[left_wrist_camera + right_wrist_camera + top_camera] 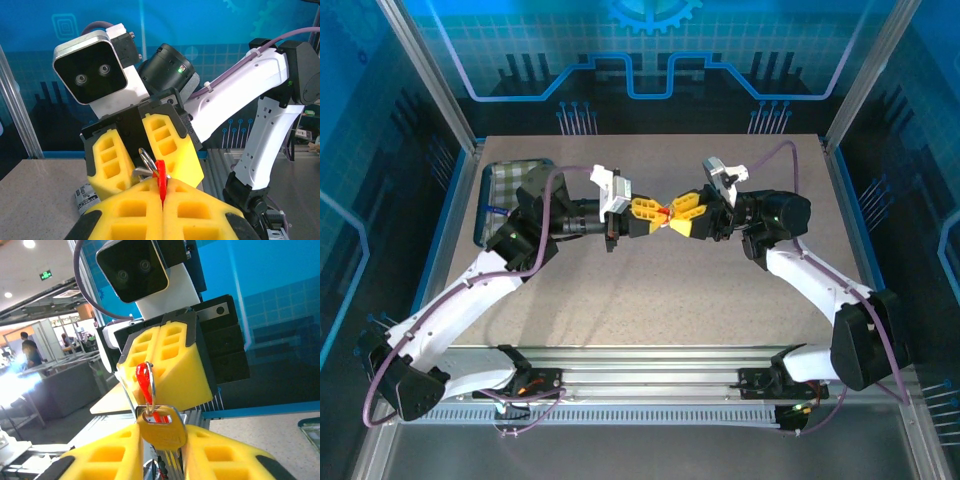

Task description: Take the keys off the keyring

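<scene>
Key [161,432]: brass-coloured, flat head w/ a slot hole. Not yet held by the right gripper [160,442]; jaws still closing on the key, head standing proud of the yellow tips, lower part sunk between them.

Thin metal loop [151,390]: passes thru the hole in the key head and runs up to the keyring [143,376], a red strap. Key and keyring not separated; the loop joins them.

Keyring is pinched by the left gripper [162,195]; jaws clenched on the red strap, which shows edge-on in the left wrist view w/ the loop sticking out ahead of the tips.

Position, ref. the tray [515,164] (blue-rimmed, checked inside, left rear of the surface [620,300]): in the top view both grippers meet tip to tip to the right of the tray, well apart from it, approx. mid-surface. The red strap shows in the gap between the two sets of yellow tips. Key assy. held up off the surface, touching nothing but the jaws. Left arm's elbow overlaps the tray's right side in that view; contact cannot be told.
</scene>
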Controlling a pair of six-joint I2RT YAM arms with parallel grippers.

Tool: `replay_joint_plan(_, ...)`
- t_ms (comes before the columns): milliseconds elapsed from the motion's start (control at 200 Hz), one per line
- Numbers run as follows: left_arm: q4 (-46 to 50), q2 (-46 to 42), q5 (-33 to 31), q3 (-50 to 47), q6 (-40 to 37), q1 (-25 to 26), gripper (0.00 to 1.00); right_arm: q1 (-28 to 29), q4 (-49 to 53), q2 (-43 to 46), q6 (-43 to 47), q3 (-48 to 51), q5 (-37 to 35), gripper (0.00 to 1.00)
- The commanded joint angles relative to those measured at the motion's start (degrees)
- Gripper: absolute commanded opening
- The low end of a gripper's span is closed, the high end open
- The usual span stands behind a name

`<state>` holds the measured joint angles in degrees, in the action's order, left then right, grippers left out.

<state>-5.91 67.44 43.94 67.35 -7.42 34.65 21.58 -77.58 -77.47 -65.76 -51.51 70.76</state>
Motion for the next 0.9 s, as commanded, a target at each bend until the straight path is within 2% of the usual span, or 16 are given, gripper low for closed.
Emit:
replay_joint_plan(0, -0.6, -1.6, -0.2, -0.4, -0.9, -0.6, 0.0, -1.3, -0.4, 1.8, 1.3, -0.9, -0.7, 0.2)
replay_joint_plan(275, 1.4, -2.1, -2.4, -1.1, -3.1, -0.7, 0.0, -2.2, 0.1, 3.1, 1.9, -0.3, -2.2, 0.06)
replay_joint_plan(375, 1.6, -2.2, -4.1, -1.3, -4.2, -0.6, 0.0, -1.2, -1.6, 2.3, -0.4, -1.3, -1.4, 0.09)
replay_joint_plan(540, 1.3, -2.4, -6.1, -1.7, -5.0, -0.6, 0.0, 0.2, -3.9, 0.8, -3.0, -2.2, -1.8, 0.2)
replay_joint_plan(891, 2.0, -3.1, -9.4, -2.8, -7.9, 0.7, 0.0, 1.5, -3.9, -0.5, -4.5, -3.6, -1.7, 0.22)
